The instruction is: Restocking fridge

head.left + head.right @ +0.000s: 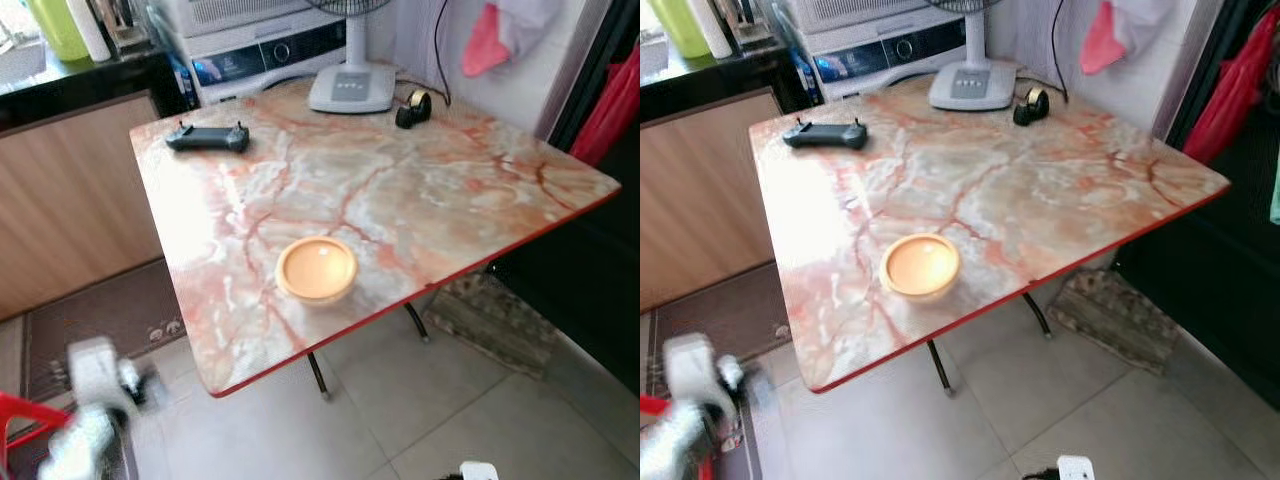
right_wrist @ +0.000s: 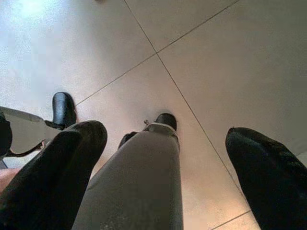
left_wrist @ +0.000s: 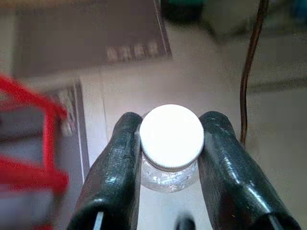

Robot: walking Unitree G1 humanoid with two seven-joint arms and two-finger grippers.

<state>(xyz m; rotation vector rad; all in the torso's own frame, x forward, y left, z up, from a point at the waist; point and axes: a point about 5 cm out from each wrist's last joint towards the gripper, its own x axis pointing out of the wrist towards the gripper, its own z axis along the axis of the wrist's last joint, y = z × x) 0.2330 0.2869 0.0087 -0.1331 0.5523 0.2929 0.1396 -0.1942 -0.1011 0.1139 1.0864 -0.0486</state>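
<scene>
Marbled pink table (image 1: 420, 200) ahead of me. Fan base (image 1: 352, 88) at its far edge, black controller (image 1: 207, 137) near the far left corner, tape dispenser (image 1: 413, 108) beside the fan base, orange bowl (image 1: 316, 269) near the near edge. My left gripper (image 3: 171, 143) is clamped on a clear bottle (image 3: 169, 175) with white cap (image 3: 171, 136), low over the floor by a red frame (image 3: 43, 143). My right gripper (image 2: 168, 158) hangs spread wide above floor tiles (image 2: 216, 62).
</scene>
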